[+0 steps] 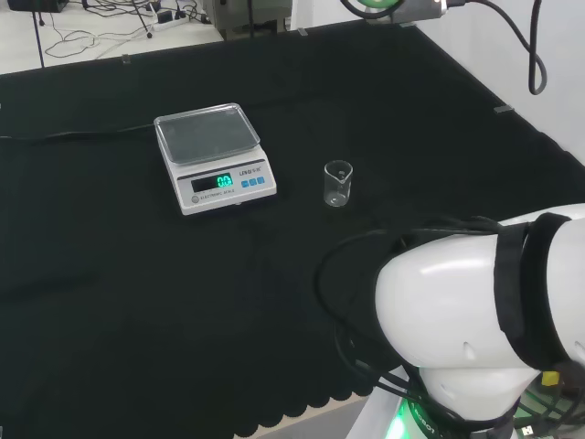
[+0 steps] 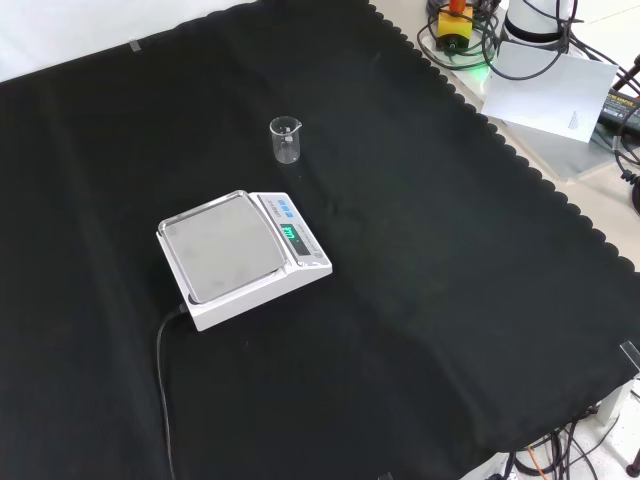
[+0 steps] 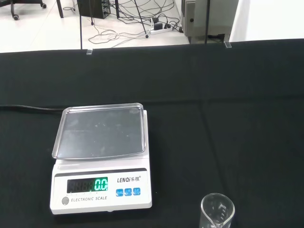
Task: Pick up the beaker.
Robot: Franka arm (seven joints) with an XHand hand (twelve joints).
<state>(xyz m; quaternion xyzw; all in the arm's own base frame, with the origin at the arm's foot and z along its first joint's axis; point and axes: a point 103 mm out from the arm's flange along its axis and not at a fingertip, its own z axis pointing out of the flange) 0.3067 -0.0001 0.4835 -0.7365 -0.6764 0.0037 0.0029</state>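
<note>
We note the beaker standing upright and apparently empty on the counter, just right of the scale in the head view. It stands apart, so we judge approach unobstructed. We cannot tell the hand's state.

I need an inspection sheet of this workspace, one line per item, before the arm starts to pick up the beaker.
Surface: black cloth covers the bench, scalloped edge.
Job's things: small clear beaker, upright on the cloth, apart from the scale, looks empty.
Clutter: white electronic scale, display lit, pan bare.
Grippers: robot hand nothing seen; white arm link at head view's right.
Cables: black scale cable lies on the cloth.
Surroundings: floor cables and a power strip beyond the bench.
</note>
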